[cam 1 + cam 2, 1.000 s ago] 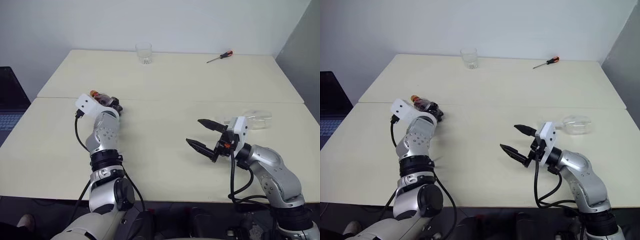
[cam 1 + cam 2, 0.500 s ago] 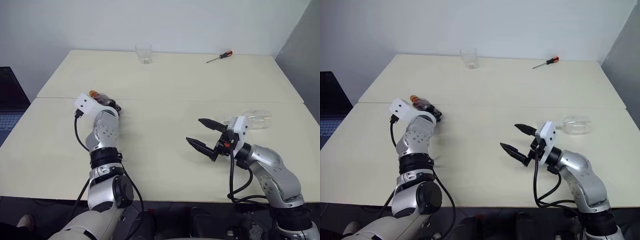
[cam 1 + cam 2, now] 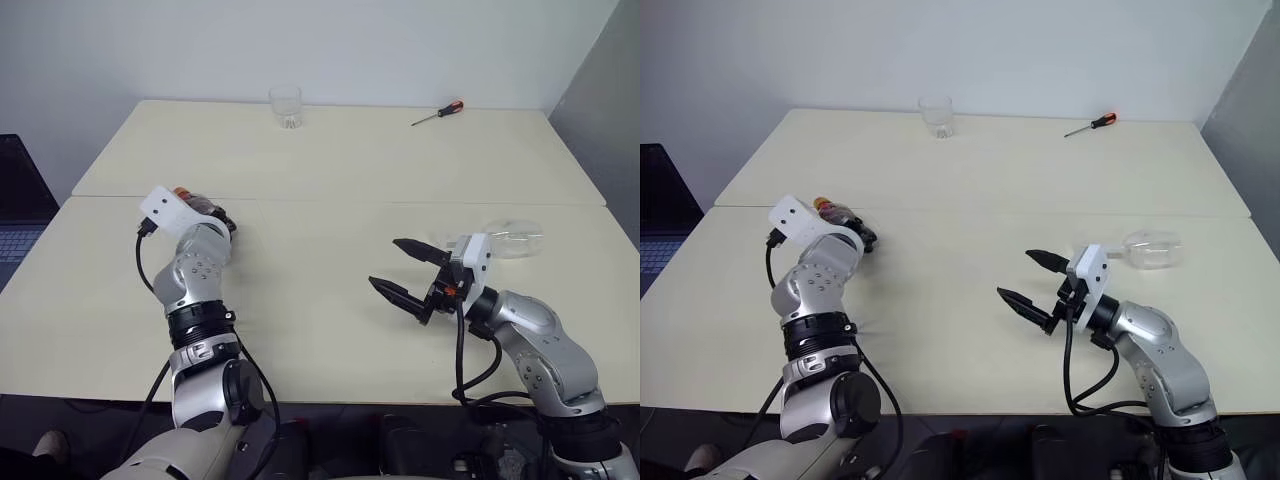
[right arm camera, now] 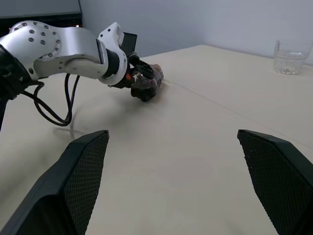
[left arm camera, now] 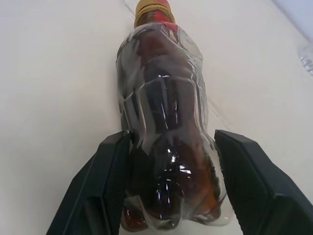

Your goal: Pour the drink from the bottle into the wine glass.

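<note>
Between left fingers [image 5: 105,196], bottle [image 5: 164,127], touching

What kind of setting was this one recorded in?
Probably a lab or office test room: two plain cream tables pushed together against a bare white wall, a screwdriver lying on top, a laptop alongside.

Two pale cream tables [image 3: 330,160] end to end against a plain white wall [image 3: 330,45].
</note>
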